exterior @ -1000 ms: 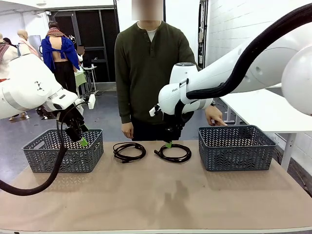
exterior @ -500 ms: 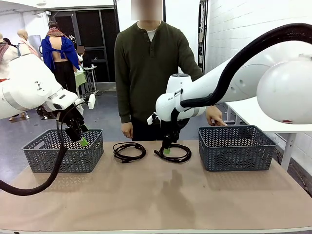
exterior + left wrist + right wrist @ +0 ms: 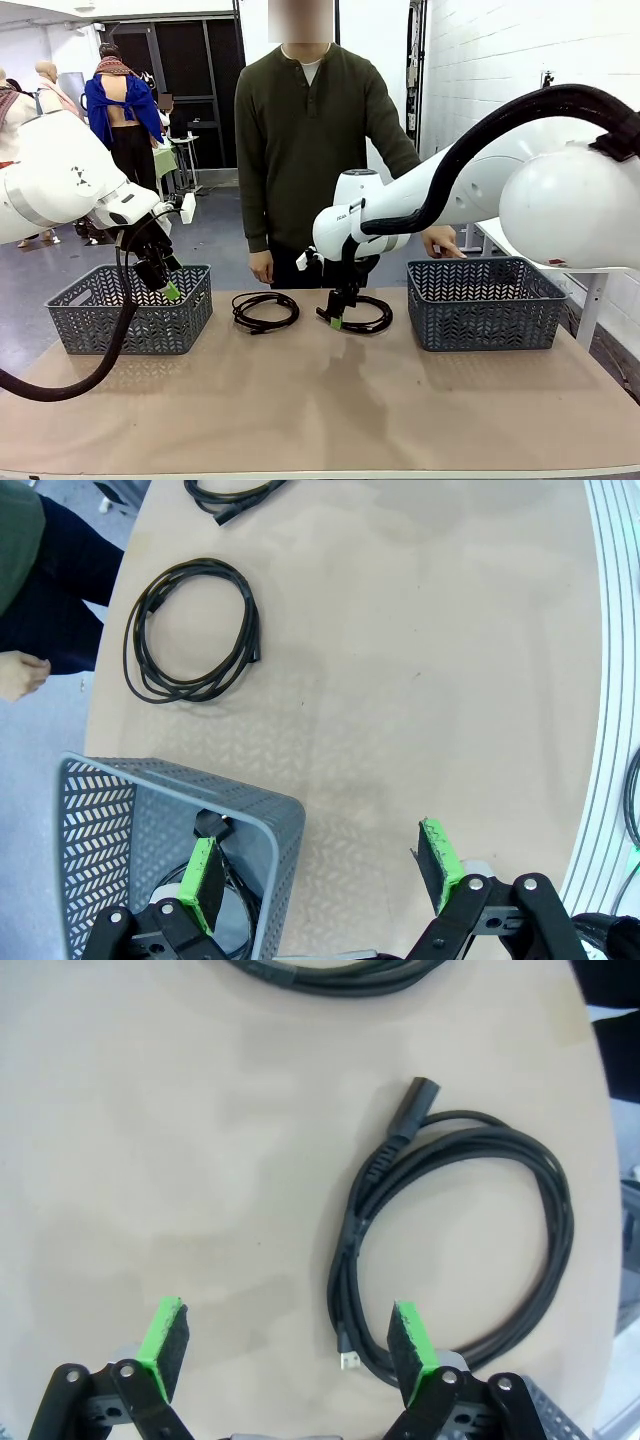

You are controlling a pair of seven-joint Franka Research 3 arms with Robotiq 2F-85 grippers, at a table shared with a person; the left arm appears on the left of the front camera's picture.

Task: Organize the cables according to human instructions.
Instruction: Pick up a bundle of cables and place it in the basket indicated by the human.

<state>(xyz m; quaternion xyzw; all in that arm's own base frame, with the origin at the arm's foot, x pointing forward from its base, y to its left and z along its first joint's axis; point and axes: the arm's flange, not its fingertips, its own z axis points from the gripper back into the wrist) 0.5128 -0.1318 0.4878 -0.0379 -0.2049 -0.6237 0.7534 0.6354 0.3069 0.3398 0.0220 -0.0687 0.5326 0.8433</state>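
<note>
Two cables (image 3: 250, 620) wait on the counter (image 3: 320, 400), one sits in the left basket (image 3: 140, 325), both pincers apart: right pincer (image 3: 336, 322) low over the right-hand coil (image 3: 405, 1120), left pincer (image 3: 170, 290) above that basket's edge.

The left arm (image 3: 55, 180) and right arm (image 3: 470, 185) are glossy white rounded shells, each trailing a thick black ribbed hose (image 3: 124, 310). The left claw (image 3: 320, 845) and right claw (image 3: 288, 1312) are black, with bright green pads (image 3: 168, 1340) and pale pivot screws. The person wears a dark olive long-sleeved henley (image 3: 305, 140).
</note>
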